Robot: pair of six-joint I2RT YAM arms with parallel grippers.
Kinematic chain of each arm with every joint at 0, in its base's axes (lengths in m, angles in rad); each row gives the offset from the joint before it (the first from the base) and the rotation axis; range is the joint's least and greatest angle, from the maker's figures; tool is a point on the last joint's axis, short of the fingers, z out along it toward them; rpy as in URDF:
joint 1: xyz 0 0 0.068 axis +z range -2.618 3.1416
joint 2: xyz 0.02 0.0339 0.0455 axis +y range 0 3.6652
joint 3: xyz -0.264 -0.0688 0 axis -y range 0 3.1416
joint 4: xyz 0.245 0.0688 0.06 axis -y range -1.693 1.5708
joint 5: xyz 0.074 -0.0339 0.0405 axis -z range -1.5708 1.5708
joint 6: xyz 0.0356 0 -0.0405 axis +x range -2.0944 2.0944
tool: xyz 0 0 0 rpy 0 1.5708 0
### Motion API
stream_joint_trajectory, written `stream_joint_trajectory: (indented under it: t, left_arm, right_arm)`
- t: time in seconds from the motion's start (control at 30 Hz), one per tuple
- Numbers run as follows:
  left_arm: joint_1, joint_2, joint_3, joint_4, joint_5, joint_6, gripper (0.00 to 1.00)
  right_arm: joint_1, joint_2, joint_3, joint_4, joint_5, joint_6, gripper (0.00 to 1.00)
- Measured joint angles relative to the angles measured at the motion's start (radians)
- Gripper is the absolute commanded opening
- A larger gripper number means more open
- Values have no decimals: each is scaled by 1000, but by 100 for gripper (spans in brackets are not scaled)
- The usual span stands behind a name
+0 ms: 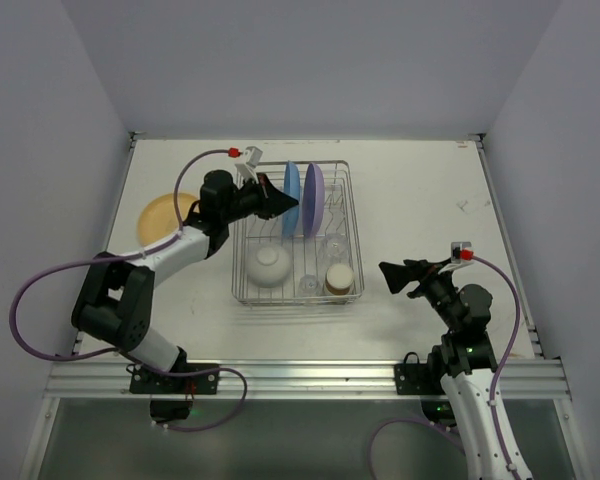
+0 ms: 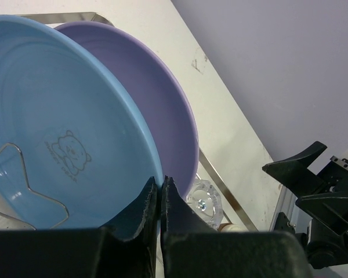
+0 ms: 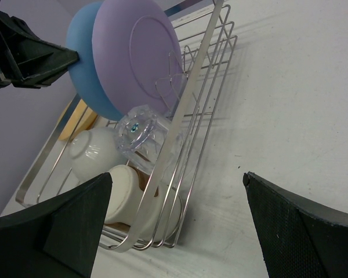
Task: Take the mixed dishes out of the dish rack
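Left wrist view: left claw point(image 2: 160, 184) clenched on glossy round blue plate point(image 2: 58, 110) rim; right claw point(image 3: 178, 175) splayed.

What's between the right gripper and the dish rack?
Nothing, just bare table between the open right gripper and the dish rack's right side. It's clearest in the top view, and the right wrist view agrees.

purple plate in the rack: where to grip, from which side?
Its upper rim, from above. The purple plate stands on edge in the dish rack, so only the thin rim suits a pinch. The blue plate sits close on its left, so its right face looks the freer side.
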Motion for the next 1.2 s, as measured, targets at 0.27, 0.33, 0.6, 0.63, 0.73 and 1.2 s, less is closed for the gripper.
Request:
stream_joint_trajectory:
  t: [0.27,0.33,0.6,0.63,0.73,1.2]
  left_arm:
    - [0,-39,24,-21,13,-1,0]
    - [0,-54,30,-26,18,-2,0]
    - [2,-116,53,-24,66,-36,0]
    - [2,-121,60,-25,71,-38,0]
    - [4,-133,82,-30,86,-45,0]
    - [8,-242,167,-232,39,42,0]
  right_arm:
    - [0,0,0,0,-3,0,99]
    - [0,0,0,0,-3,0,99]
    - [0,0,0,0,-3,0,99]
    - [0,0,0,0,-3,0,99]
    - [0,0,0,1,-3,0,99]
    - [0,0,0,7,-4,0,99]
